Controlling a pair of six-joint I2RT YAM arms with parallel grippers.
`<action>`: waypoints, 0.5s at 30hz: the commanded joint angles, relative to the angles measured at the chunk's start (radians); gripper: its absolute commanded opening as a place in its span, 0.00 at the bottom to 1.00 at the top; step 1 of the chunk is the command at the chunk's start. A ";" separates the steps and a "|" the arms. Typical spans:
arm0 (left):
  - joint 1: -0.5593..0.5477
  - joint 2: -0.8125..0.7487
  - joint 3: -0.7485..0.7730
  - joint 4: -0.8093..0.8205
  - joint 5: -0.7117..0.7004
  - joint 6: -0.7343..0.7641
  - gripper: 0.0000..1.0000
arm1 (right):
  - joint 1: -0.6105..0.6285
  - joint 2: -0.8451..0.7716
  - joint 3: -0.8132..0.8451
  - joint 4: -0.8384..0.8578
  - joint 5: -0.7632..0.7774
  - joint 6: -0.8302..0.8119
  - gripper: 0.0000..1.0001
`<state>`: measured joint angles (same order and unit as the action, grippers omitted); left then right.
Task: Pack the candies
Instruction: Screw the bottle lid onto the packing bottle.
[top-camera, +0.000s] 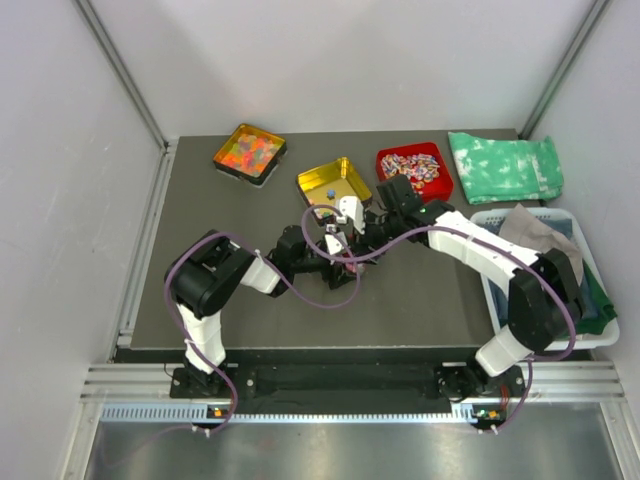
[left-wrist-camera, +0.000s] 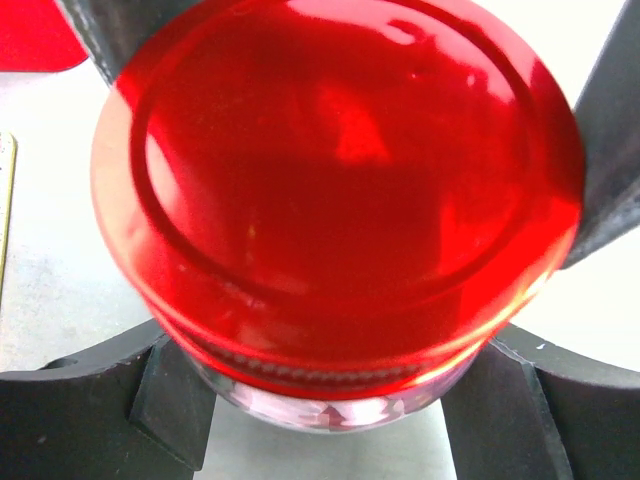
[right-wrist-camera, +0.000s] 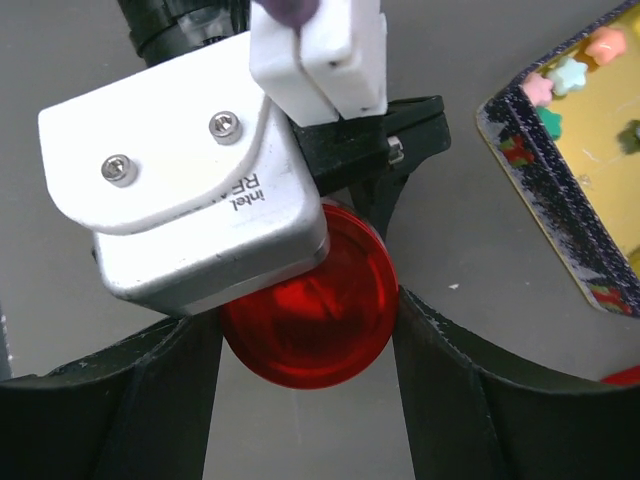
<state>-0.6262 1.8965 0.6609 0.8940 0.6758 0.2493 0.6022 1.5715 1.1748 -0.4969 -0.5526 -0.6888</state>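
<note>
L claw (left-wrist-camera: 350, 80) round red-lid jar (left-wrist-camera: 340, 230)

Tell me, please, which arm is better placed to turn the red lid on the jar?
The right, probably. The right gripper straddles the red lid, one finger on each side, while the left gripper is occupied holding the jar below the lid, so it can only steady it.

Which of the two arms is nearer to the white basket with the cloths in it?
Right. The right arm has its elbow over the white basket, by the basket's left rim. The left arm stands far off to the left of it, nowhere near the rim.
</note>
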 joint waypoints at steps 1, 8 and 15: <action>-0.012 0.039 -0.014 -0.121 -0.022 0.041 0.60 | 0.065 -0.074 -0.084 0.167 0.147 0.104 0.52; -0.012 0.036 -0.015 -0.119 -0.025 0.041 0.60 | 0.113 -0.103 -0.142 0.265 0.298 0.291 0.50; -0.013 0.036 -0.017 -0.119 -0.027 0.041 0.60 | 0.162 -0.099 -0.126 0.281 0.445 0.455 0.50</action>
<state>-0.6235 1.8965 0.6609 0.8921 0.6758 0.2455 0.7269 1.4750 1.0466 -0.3084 -0.2272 -0.3744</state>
